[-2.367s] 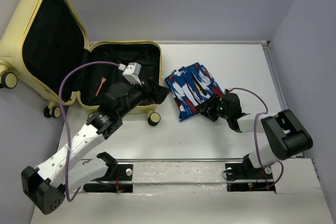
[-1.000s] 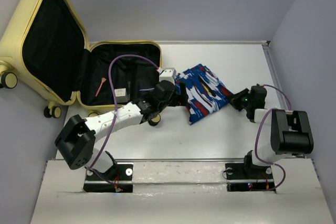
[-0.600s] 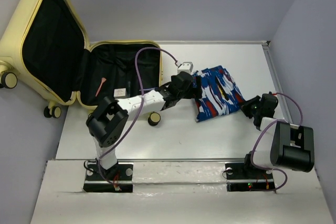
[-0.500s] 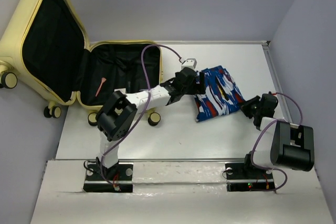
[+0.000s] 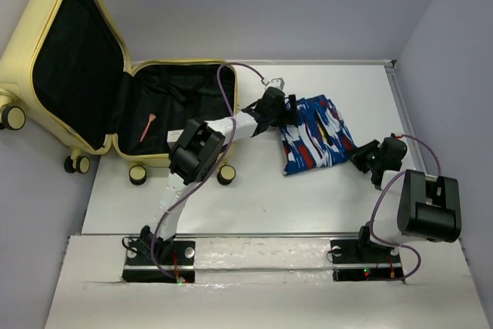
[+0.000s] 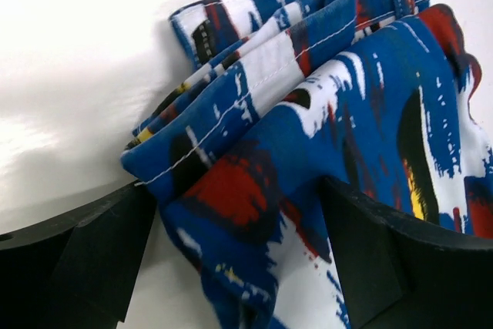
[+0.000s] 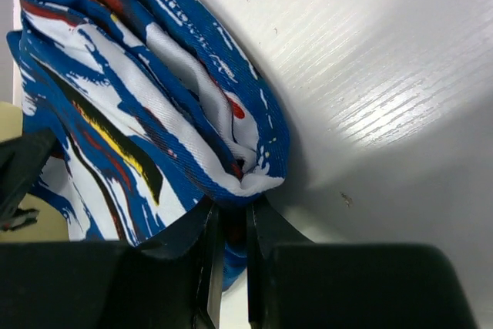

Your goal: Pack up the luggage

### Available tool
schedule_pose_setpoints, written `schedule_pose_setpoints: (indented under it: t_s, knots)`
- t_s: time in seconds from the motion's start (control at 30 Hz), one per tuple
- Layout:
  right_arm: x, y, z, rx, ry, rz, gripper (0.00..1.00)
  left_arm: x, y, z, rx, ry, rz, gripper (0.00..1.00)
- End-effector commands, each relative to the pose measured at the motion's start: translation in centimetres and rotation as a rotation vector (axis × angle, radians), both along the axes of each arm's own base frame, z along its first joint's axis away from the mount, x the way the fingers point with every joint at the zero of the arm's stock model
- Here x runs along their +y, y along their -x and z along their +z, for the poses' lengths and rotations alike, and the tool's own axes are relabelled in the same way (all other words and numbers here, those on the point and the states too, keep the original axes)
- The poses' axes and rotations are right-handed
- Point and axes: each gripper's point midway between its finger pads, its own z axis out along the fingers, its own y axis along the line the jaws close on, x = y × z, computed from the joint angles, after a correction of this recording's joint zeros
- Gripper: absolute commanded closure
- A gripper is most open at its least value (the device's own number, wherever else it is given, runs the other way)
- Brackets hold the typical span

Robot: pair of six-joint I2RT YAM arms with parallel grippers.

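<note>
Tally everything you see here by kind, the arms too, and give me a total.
Suitcase: 1
Patterned cloth, folded: 1
Orange peg inside the suitcase: 1
Robot arms: 2, left arm and right arm
Total: 5

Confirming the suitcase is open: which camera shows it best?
Top external: the luggage shows nearly whole, lid open, black lining visible. Left wrist shows none of it; right wrist, past the patterned cloth, perhaps a pale-yellow sliver.
</note>
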Motion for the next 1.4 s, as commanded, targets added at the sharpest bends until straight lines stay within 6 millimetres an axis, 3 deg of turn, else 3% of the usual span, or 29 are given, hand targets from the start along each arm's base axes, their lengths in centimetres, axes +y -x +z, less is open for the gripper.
schedule_pose_setpoints:
  t_s: [0.0, 0.07, 0.1, 0.17, 0.2, 0.23, 0.33, 0.43, 0.53, 0.57, 0.63, 0.67, 0.77, 0.8, 0.83, 0.93, 0.97, 1.03, 1.07, 1.1, 1.13, 1.2, 1.27, 1.3, 1.37]
  knots:
    - [1.4, 0.4, -0.5, 0.005, -0.031, 0.068, 0.91, -3.0, -0.9, 0.8, -0.011, 0.064, -0.064, 0.01]
    - [1.4, 0.4, -0.5, 0.002, -0.031, 0.069, 0.91, -3.2, -1.2, -0.6, 0.008, 0.068, -0.056, 0.01]
    - [1.5, 0.4, -0.6, 0.001, -0.033, 0.072, 0.91, -3.8, -1.5, -0.1, -0.004, 0.100, -0.060, 0.04]
    - [1.7, 0.4, -0.5, -0.003, -0.043, 0.082, 0.91, -4.2, -1.7, -0.8, 0.002, 0.122, -0.062, 0.22]
    - [1.8, 0.3, -0.4, -0.005, -0.046, 0.084, 0.91, -4.7, -1.9, -0.4, -0.012, 0.155, -0.071, 0.35]
    - [1.8, 0.3, -0.4, -0.007, -0.048, 0.088, 0.91, -4.7, -2.0, -0.3, -0.016, 0.163, -0.067, 0.64]
    - [1.9, 0.4, -0.1, -0.017, -0.047, 0.093, 0.91, -4.9, -2.5, 0.7, -0.051, 0.190, -0.072, 0.94]
    - [2.5, 0.2, 0.7, -0.038, -0.041, 0.116, 0.92, -4.9, -2.9, 3.3, -0.098, 0.211, -0.087, 0.94]
    - [3.8, -0.5, 2.1, -0.069, -0.023, 0.156, 0.92, -5.1, -2.7, 8.5, -0.175, 0.251, -0.130, 0.94]
    - [4.3, -0.6, 2.8, -0.082, -0.019, 0.168, 0.92, -5.1, -2.6, 11.5, -0.216, 0.274, -0.142, 0.94]
    - [5.4, -1.5, 4.8, -0.125, -0.009, 0.197, 0.93, -5.0, -2.3, 14.8, -0.255, 0.284, -0.163, 0.94]
    - [6.9, -1.5, 5.4, -0.130, -0.009, 0.238, 0.93, -4.6, -2.0, 17.6, -0.300, 0.289, -0.176, 0.94]
    - [8.9, -2.9, 9.6, -0.211, 0.022, 0.283, 0.93, -3.9, -1.3, 22.9, -0.360, 0.290, -0.197, 0.94]
    - [10.4, -2.9, 10.8, -0.235, 0.023, 0.322, 0.93, -3.5, -1.1, 24.1, -0.378, 0.286, -0.203, 0.94]
    - [11.0, -3.6, 13.2, -0.285, 0.033, 0.335, 0.93, -2.8, -1.2, 25.4, -0.385, 0.288, -0.206, 0.94]
    - [13.0, -3.8, 16.9, -0.352, 0.035, 0.394, 0.93, 0.1, -1.4, 29.8, -0.413, 0.344, -0.192, 0.94]
    - [13.6, -4.3, 19.6, -0.406, 0.040, 0.406, 0.93, 1.2, -1.1, 32.0, -0.436, 0.369, -0.187, 0.94]
    - [15.4, -4.1, 22.1, -0.455, 0.044, 0.451, 0.93, 2.9, -1.0, 34.3, -0.446, 0.394, -0.183, 0.94]
    - [16.1, -4.5, 24.2, -0.492, 0.053, 0.463, 0.93, 5.1, -1.3, 36.3, -0.471, 0.394, -0.151, 0.94]
    - [16.9, -4.3, 23.7, -0.476, 0.049, 0.483, 0.93, 6.1, -1.4, 37.3, -0.493, 0.393, -0.138, 0.94]
    - [18.6, -4.5, 25.1, -0.498, 0.045, 0.521, 0.93, 8.7, -1.9, 38.8, -0.521, 0.376, -0.089, 0.94]
    - [20.5, -5.1, 27.1, -0.536, 0.041, 0.560, 0.93, 11.4, -2.3, 39.1, -0.504, 0.360, -0.049, 0.94]
    - [23.4, -5.1, 27.5, -0.540, 0.028, 0.614, 0.93, 14.6, -3.0, 38.6, -0.474, 0.356, 0.004, 0.94]
    - [24.8, -6.0, 27.5, -0.536, 0.023, 0.630, 0.93, 18.1, -3.6, 38.1, -0.464, 0.333, 0.070, 0.94]
    - [27.6, -6.4, 27.6, -0.537, 0.004, 0.678, 0.93, 22.0, -3.6, 38.3, -0.471, 0.316, 0.140, 0.94]
